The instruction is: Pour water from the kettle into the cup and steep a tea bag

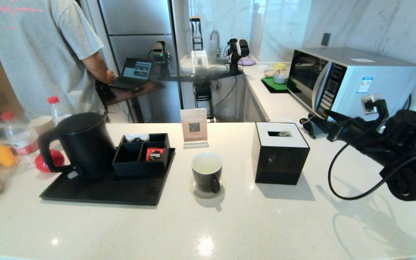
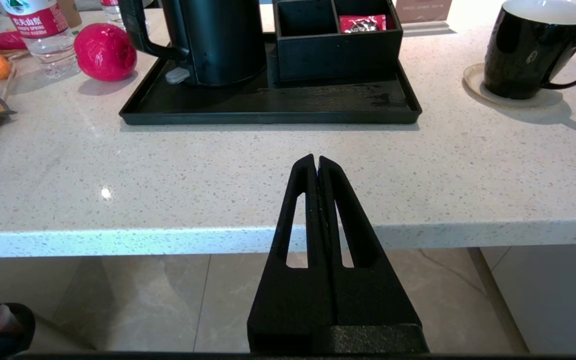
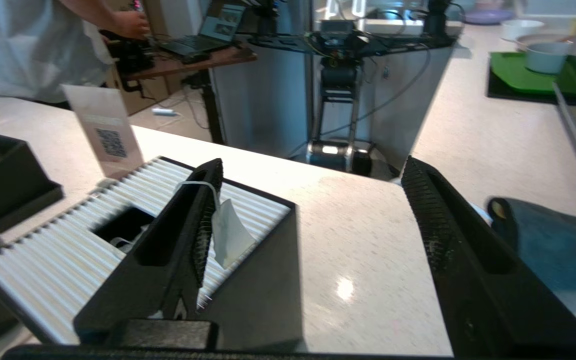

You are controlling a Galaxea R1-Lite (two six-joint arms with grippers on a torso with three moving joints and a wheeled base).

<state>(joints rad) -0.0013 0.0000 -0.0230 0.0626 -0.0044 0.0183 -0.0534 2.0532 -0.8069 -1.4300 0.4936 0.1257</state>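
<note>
The black kettle (image 1: 81,144) stands on a black tray (image 1: 103,191) at the left, lid on, handle facing left. Right of the tray, the black cup (image 1: 207,171) with its pale inside sits on a coaster; whether it holds water cannot be told. My right gripper (image 3: 312,164) is open above the counter beside a black box (image 1: 280,151). A small white paper tag (image 3: 228,232) on a string clings to one of its fingers. My left gripper (image 2: 317,161) is shut and empty at the counter's front edge, facing the tray; it is out of the head view.
A black organizer (image 1: 141,150) on the tray holds a red packet (image 1: 155,154). A QR sign (image 1: 194,126) stands behind the cup. Bottles, a red ball (image 2: 104,51) and food lie at the far left. A microwave (image 1: 352,81) is at the right, a person behind the counter.
</note>
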